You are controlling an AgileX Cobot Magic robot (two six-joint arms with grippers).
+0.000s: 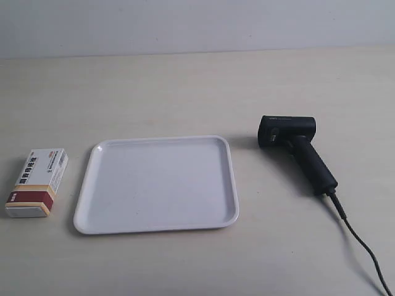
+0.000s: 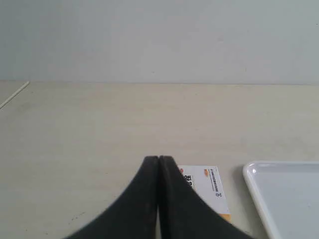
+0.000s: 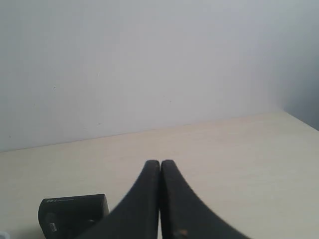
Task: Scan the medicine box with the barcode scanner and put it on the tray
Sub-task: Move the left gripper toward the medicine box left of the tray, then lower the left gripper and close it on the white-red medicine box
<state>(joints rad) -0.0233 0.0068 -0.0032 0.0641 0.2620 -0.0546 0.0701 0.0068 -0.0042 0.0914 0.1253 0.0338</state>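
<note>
The medicine box [image 1: 37, 183] lies flat on the table, left of the white tray [image 1: 157, 184] in the exterior view. The black barcode scanner [image 1: 296, 150] lies on its side to the tray's right, its cable [image 1: 361, 243] trailing toward the front edge. Neither arm shows in the exterior view. In the left wrist view my left gripper [image 2: 158, 159] is shut and empty, with the medicine box [image 2: 207, 186] partly hidden behind its fingers and the tray's corner [image 2: 259, 184] beside it. My right gripper [image 3: 160, 163] is shut and empty; the scanner's head [image 3: 72, 215] sits beside it.
The pale wooden table [image 1: 185, 92] runs back to a plain white wall [image 1: 185, 24]. A table edge shows at the far right of the right wrist view [image 3: 299, 119].
</note>
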